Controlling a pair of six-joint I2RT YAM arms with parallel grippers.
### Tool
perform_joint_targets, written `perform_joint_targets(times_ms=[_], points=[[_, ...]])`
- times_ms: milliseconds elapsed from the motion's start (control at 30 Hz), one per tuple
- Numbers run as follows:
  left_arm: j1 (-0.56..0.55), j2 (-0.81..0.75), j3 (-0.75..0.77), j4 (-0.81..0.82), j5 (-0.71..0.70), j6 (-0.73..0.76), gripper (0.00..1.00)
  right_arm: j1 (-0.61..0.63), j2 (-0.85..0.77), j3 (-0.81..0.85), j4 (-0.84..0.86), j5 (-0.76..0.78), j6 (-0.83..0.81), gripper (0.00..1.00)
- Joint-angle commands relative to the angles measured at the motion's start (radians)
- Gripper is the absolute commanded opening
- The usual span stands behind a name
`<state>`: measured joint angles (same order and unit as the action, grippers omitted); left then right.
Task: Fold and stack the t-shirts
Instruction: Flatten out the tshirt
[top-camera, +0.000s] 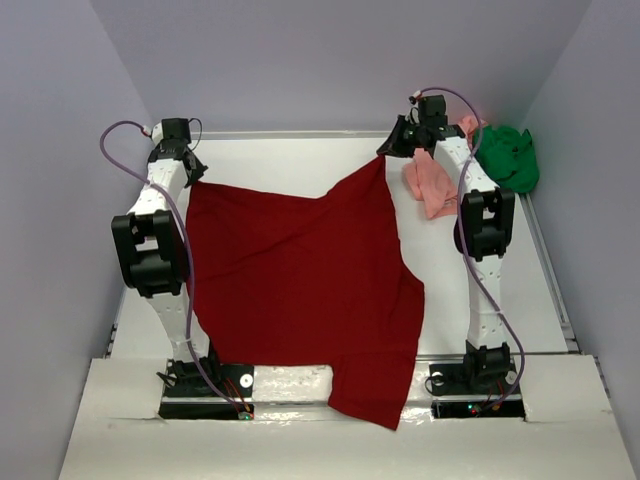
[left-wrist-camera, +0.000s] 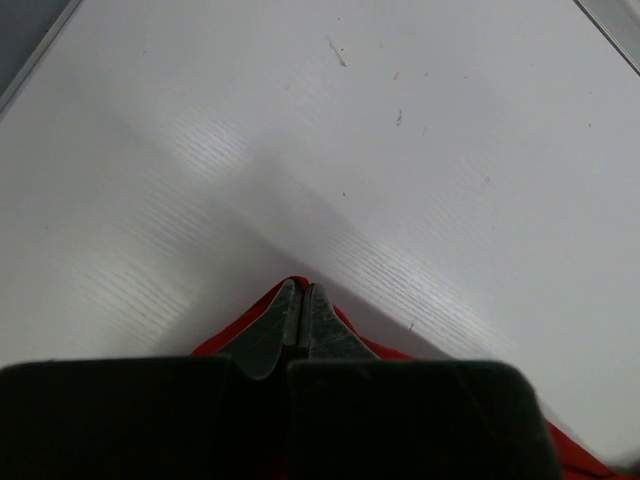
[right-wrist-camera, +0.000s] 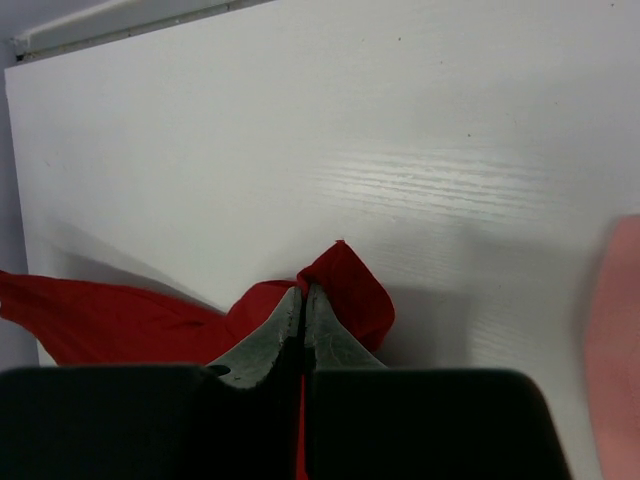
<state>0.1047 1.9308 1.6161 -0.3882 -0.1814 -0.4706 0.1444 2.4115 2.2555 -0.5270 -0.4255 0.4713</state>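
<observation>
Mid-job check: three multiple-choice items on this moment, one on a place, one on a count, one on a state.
1. Where is the green shirt? A far right corner; B near left corner; C centre front.
2. How many shirts show? A one; B two; C three.
3. The left claw and right claw are: A both open; B both shut on the red shirt; C one open, one shut.
Key: 1 A, bunched far right beside the pink shirt. 2 C, red, pink and green. 3 B, both wrist views show red cloth pinched.

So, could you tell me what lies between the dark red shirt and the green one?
The salmon pink shirt, with the right arm over it, in the top view.
</observation>
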Motion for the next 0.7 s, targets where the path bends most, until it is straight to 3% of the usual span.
perform_joint_targets(times_ms=[0,433,467,500,567,600,667], points=[[0.007,-0.003,0.057,0.003,-0.021,0.024,0.0,-0.005,0.011,0.09,0.021,-0.007,-0.005,0.0],[0.043,0.057,0.137,-0.02,0.008,0.041,0.0,-0.005,0.041,0.162,0.024,0.004,0.004,0.0],[0.044,0.063,0.145,-0.023,0.013,0.041,0.0,-0.005,0.043,0.165,0.024,0.001,0.007,0.04],[0.043,0.071,0.154,-0.024,0.022,0.043,0.0,-0.005,0.043,0.164,0.025,-0.005,0.007,0.22],[0.043,0.077,0.163,-0.029,0.026,0.041,0.0,-0.005,0.043,0.164,0.024,-0.015,0.009,0.44],[0.043,0.079,0.163,-0.032,0.026,0.041,0.02,-0.005,0.035,0.161,0.025,-0.01,0.01,0.64],[0.043,0.073,0.154,-0.037,0.011,0.036,0.16,-0.005,0.021,0.141,0.027,-0.004,0.004,0.72]])
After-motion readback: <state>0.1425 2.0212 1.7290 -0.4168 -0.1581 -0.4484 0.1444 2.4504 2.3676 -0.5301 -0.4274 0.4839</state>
